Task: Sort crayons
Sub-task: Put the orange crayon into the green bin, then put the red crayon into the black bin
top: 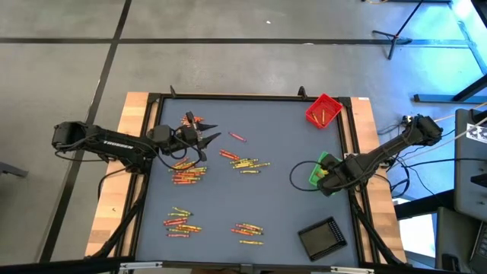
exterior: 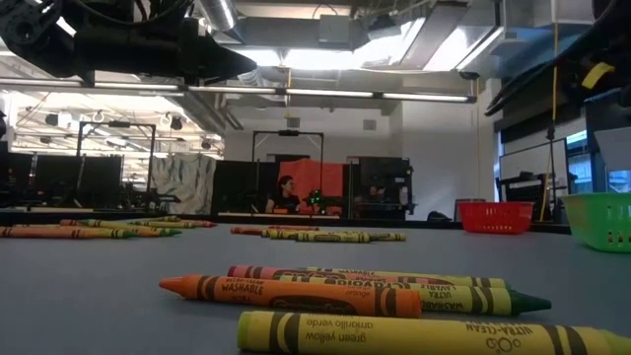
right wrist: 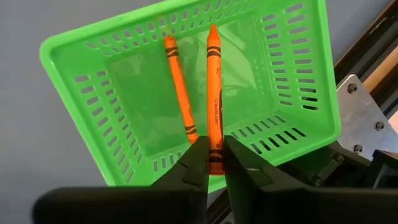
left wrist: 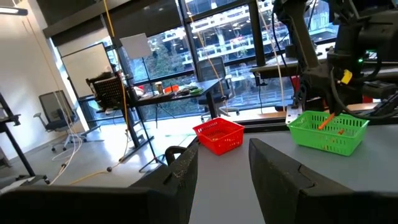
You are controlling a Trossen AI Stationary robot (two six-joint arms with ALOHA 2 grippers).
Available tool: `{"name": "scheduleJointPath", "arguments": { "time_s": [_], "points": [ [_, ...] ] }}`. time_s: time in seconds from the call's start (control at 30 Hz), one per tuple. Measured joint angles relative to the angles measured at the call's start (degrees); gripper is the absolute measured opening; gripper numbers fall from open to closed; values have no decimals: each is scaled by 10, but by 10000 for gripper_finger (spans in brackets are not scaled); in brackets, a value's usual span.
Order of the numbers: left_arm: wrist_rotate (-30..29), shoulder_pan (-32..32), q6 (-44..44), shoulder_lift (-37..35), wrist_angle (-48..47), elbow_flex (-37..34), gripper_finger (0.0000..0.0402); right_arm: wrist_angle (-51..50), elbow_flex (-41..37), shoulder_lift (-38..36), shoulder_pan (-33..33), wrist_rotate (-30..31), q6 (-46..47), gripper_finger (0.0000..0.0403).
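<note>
My claws over the crayon counter

My left claw (top: 207,134) hangs spread above loose crayons (top: 243,163) on the counter (top: 274,205); my right claw (right wrist: 211,163) pinches an orange crayon (right wrist: 213,93) over the green basket (right wrist: 81,68), beside another lying inside

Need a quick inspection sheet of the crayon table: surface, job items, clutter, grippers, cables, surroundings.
Surface: dark mat in a black frame on a wooden table.
Job's things: loose crayons in several clusters on the mat; green basket already holds one orange crayon; red basket at the far right corner holds some too.
Clutter: black basket near the front right.
Grippers: right gripper above the green basket, fingers around a second orange crayon; left gripper open over the far left crayons.
Cables: black cable looped in the air from the right arm beside the green basket.
Surroundings: person seated in the room behind.
</note>
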Motion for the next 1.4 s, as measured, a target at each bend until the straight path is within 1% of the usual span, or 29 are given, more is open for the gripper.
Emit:
{"name": "scheduleJointPath", "arguments": {
  "time_s": [0.1,0.17,0.23,0.3,0.37,0.47,0.53,0.57,0.67,0.8,0.87,1.0,1.2,1.3,1.4],
  "points": [
    [0,0,0,0,0,0,128,-10,14,0,-3,-9,-14,99],
    [0,0,0,0,0,0,127,-17,31,0,-16,-10,-32,130],
    [0,0,0,0,0,0,127,-17,51,0,-34,4,-55,159],
    [0,0,0,0,0,0,127,-8,70,0,-54,45,-92,184],
    [0,0,0,0,0,0,127,21,84,0,-73,98,-142,204],
    [0,0,0,0,0,0,127,83,87,0,-100,166,-242,221],
    [0,0,0,0,0,0,127,152,79,0,-117,200,-312,226],
    [0,0,0,0,0,0,128,185,73,0,-128,204,-346,226],
    [0,0,0,0,-4,0,128,311,51,0,-169,201,-443,223],
    [0,0,0,0,-4,0,127,447,21,5,-226,189,-530,213],
    [0,0,0,0,-4,0,128,498,9,13,-252,180,-568,208],
    [0,0,0,0,-4,0,127,580,2,56,-296,148,-618,199],
    [1,0,0,0,-5,0,128,723,3,155,-336,78,-678,189],
    [1,0,0,0,-5,0,127,781,7,201,-353,74,-690,186],
    [1,0,0,0,-5,0,128,812,23,242,-371,75,-691,186]
  ]
}}
